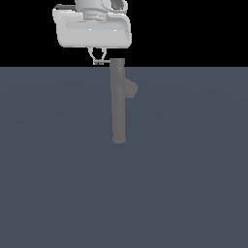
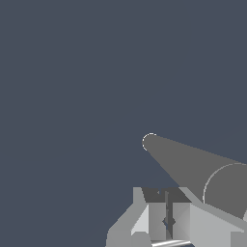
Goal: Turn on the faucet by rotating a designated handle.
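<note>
- Exterior view: the faucet (image 1: 118,104) is seen standing upright on the dark blue-grey floor (image 1: 58,184), a tall dull-grey column with its stubby spout (image 1: 131,89) angled off toward the exterior view's right, near the upper end.
- The white gripper (image 1: 99,61) is hung just beside the top of the column, on the exterior view's left.
- The handle (image 1: 101,62), a thin light-grey rod, is seen projecting sideways from the faucet's cap, right at the fingertips.
- Wrist view: the fingers (image 2: 155,219) are drawn close together, only a narrow gap left; a thin pale rod (image 2: 166,243) is glimpsed beneath them, so the gripper appears empty, its fingers against the handle.
- The column (image 2: 193,166) is seen lengthwise, just beside the fingers.
</note>
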Tool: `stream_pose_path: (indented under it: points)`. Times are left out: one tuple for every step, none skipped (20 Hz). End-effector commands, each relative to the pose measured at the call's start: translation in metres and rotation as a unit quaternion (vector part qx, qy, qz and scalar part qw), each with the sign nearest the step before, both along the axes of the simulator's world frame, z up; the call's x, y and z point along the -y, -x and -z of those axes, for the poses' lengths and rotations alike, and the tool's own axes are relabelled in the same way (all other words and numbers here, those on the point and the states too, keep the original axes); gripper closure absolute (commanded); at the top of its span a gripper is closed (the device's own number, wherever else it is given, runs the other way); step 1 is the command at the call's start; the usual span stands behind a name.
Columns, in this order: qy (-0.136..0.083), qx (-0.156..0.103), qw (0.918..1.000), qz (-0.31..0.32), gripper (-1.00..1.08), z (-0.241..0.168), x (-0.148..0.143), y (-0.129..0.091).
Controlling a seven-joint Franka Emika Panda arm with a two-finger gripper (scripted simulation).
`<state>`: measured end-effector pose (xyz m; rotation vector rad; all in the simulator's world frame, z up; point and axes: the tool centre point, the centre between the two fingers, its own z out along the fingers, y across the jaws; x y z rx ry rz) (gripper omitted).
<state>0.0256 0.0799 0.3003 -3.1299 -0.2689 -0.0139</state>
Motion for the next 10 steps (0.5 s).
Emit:
stream_pose_path:
  points:
    - [0.000,-0.004,1.0000,0.001,1.08,0.000,0.000,0.009]
    - [0.000,0.000,1.0000,0.000,1.08,0.000,0.000,0.002]
    - [0.000,0.000,1.0000,0.000,1.08,0.000,0.002,0.005]
    - [0.000,0.000,1.0000,0.000,1.08,0.000,0.004,0.008]
    - [0.000,-0.001,1.0000,0.000,1.08,0.000,0.005,0.010]
    - [0.000,-0.001,1.0000,0.000,1.08,0.000,0.007,0.013]
    - [0.000,-0.001,1.0000,0.000,1.08,0.000,0.009,0.016]
    - [0.000,-0.001,1.0000,0.000,1.08,0.000,0.011,0.019]
    - [0.000,-0.002,1.0000,0.000,1.08,0.000,0.013,0.022]
    - [0.000,-0.002,1.0000,0.000,1.08,0.000,0.015,0.025]
